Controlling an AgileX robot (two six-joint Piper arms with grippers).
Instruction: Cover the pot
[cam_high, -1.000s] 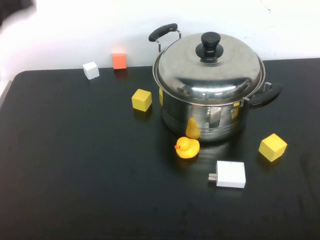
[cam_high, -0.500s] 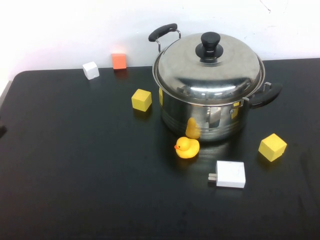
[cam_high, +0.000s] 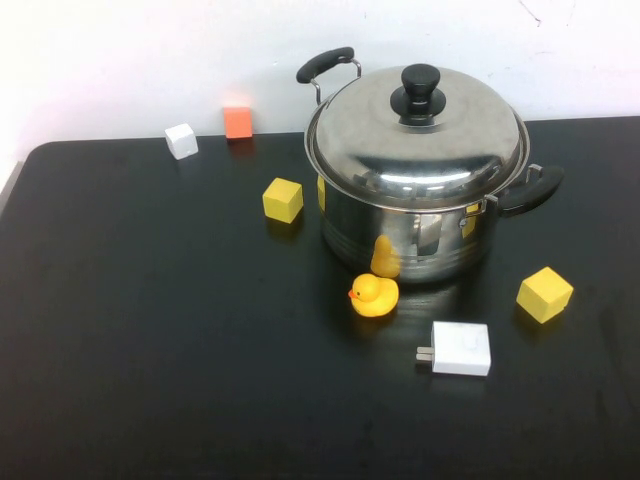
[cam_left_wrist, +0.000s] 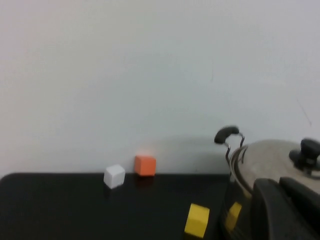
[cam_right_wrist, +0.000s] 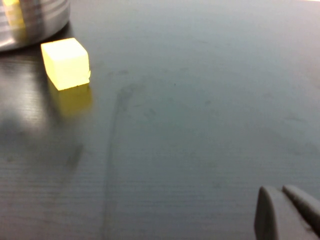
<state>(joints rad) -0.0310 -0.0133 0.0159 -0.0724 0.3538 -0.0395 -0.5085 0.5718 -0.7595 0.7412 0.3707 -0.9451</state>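
Toward the counter's (cam_high: 150, 380) far right stands the pot (cam_high: 410, 235), its domed lid (cam_high: 418, 135) seated on top. Neither claw shows from above; each wrist view catches only a dark claw tip, left (cam_left_wrist: 287, 207) and right (cam_right_wrist: 287, 215), both shut and empty.

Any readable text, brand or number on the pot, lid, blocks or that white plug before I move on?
None readable: the pot, its lid, the cubes and the white charger show no legible marking.
Left claw and right claw, seen only in wrist views, carry no label.
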